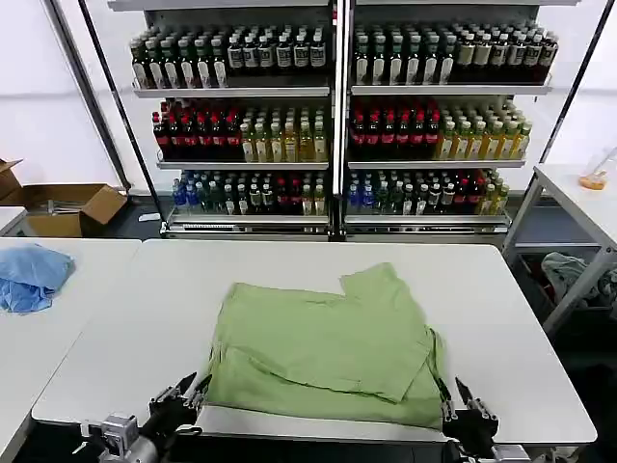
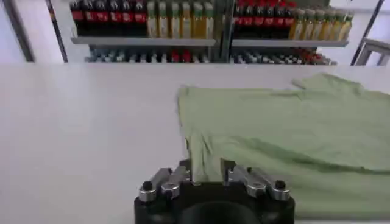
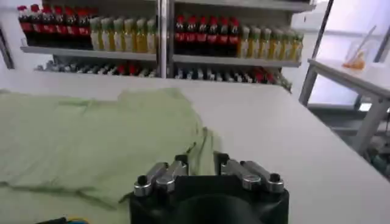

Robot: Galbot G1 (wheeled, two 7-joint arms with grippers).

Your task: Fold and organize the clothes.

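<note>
Both hands sit at near counter (image 1: 116, 318) edge: left hand (image 1: 191, 391) & right hand (image 1: 453, 397), fingers apart, gripping nothing, by shirt's (image 1: 328, 342) near corners. Shirt mid-counter, a sleeve sticking out at far right; approx halfway, final folds left.

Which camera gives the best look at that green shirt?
The head view: it shows the whole green shirt lying folded on the table. The left wrist view shows one near corner, the right wrist view the opposite one.
</note>
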